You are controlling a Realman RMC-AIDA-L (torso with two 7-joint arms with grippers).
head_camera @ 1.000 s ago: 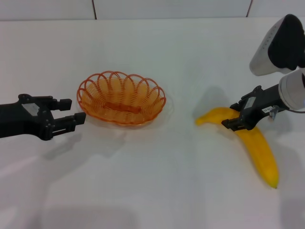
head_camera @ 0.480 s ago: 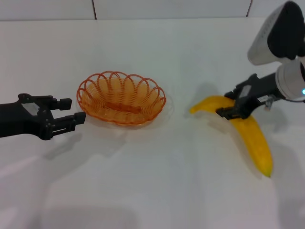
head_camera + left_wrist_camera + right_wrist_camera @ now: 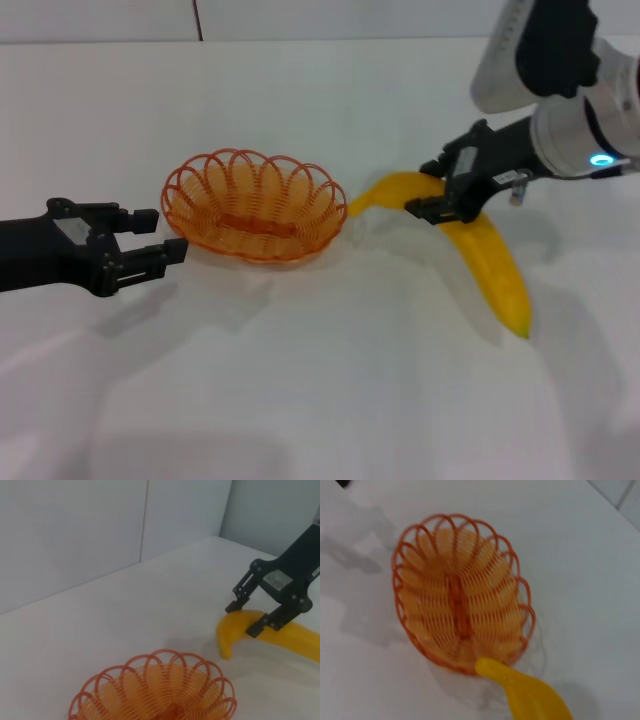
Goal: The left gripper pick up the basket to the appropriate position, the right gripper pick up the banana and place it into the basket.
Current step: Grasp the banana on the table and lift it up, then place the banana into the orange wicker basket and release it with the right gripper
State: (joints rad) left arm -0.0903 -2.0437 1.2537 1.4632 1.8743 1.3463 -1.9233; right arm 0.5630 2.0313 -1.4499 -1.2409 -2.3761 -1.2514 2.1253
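Head view: the right gripper [image 3: 447, 203] is clamped on the banana [image 3: 483, 256] just right of the basket [image 3: 255, 205]; the left gripper [image 3: 158, 236], fingers apart, waits left of it.

Left wrist view: the stiff, smooth banana [image 3: 270, 635] looks best held mid-curve.

Right wrist view: its tip [image 3: 487, 666] overlaps the light wire basket's rim [image 3: 470, 667].

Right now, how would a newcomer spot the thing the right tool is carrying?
On the white table, look just right of the orange wire basket. The right tool grips a long curved banana, smooth, bright yellow and longer than the basket is wide.
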